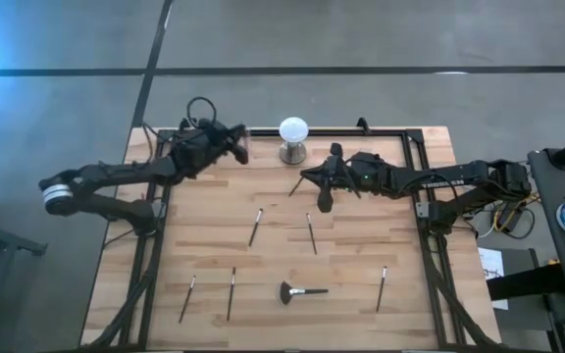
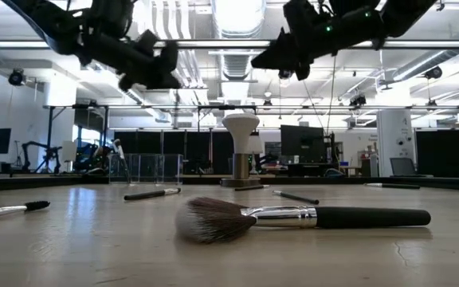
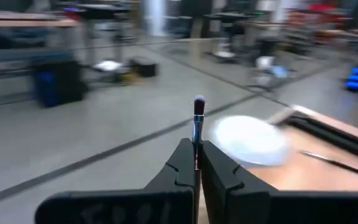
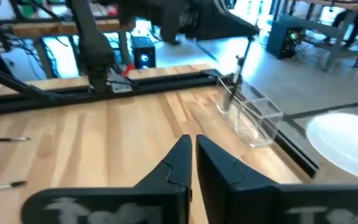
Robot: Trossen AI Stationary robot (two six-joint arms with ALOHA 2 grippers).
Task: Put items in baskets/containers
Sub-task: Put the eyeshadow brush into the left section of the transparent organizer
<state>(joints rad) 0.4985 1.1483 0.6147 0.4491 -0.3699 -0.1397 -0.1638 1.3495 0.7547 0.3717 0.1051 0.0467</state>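
Observation:
My left gripper (image 3: 196, 163) is raised near the table's far edge (image 1: 235, 145) and is shut on a slim brush (image 3: 198, 115). The clear cups (image 4: 253, 118) stand in a row by the far rail (image 2: 146, 168). One brush (image 4: 234, 84) stands in the end cup and leans on its wall. My right gripper (image 4: 191, 149) is shut and empty. It hovers well above the table in front of the white globe (image 1: 324, 199). Several slim brushes lie flat on the wood (image 1: 255, 227) (image 1: 311, 233) (image 1: 382, 288). The black fan-headed brush (image 2: 293, 217) lies near the front edge. My left gripper pinches the slim brush by its handle (image 3: 196, 142) between the two fingers. The brush lies along the fingers, and its silvery ferrule and small head (image 3: 199, 104) stick out past the fingertips. It is lifted clear of the table.
The white globe on its metal stand (image 1: 293, 137) sits at the far edge between the two grippers. A dark rail (image 1: 361, 132) frames the table. More brushes lie toward the near left (image 1: 187, 298) (image 1: 231, 292), and one lies near the globe (image 1: 297, 184).

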